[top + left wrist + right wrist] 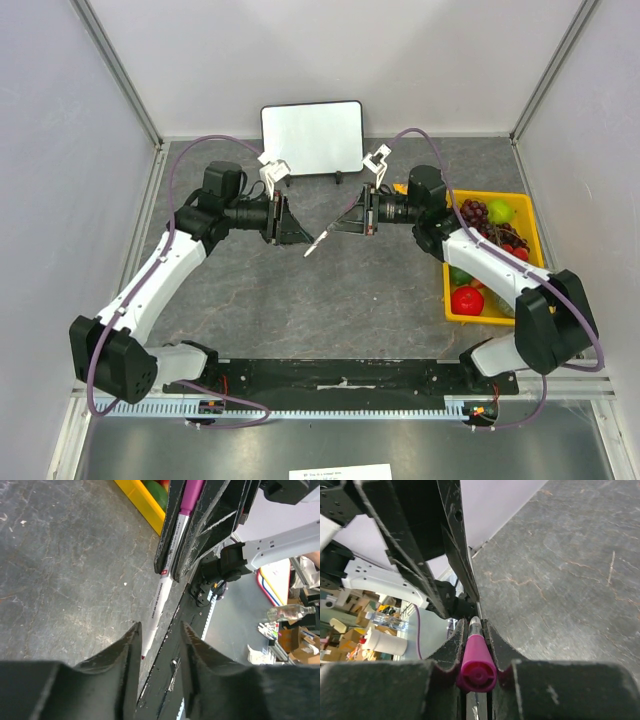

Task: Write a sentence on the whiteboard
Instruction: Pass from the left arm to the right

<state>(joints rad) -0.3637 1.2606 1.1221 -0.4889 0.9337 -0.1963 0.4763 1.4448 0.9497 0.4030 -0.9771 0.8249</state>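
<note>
Nearest the camera, a flat black rail [350, 375] carries both arm bases along the front edge of the worktop [330, 300], a matte grey surface veined like slate with fine pale cracks. From there the two white-shelled arms bend inward and their black wedge-shaped ends face each other over the middle of the worktop. The right pincer [474, 630] is clamped on a marker [162, 595]. Its scuffed black fingers press both sides of the glossy magenta end, which is round with a moulded recess in its butt. The marker's slim white barrel, printed with small red lettering, slants across the gap toward the left pincer [159, 630]. The left jaws stand apart beside the barrel, whose far tip sticks out past them toward the front, and their ridged, worn inner faces show a gap between them. I cannot tell whether the barrel brushes either finger. Further back on the right sits a rectangular yellow plastic bin [478, 319] holding a smooth red apple [467, 300], a cluster of dark grapes [475, 212] and a green fruit [500, 210]. Farthest away, the whiteboard [312, 138] stands tilted at the back edge of the worktop, against the pale rear wall. It is a rounded-corner rectangle in a thin black frame, with a plain, shiny white face.
</note>
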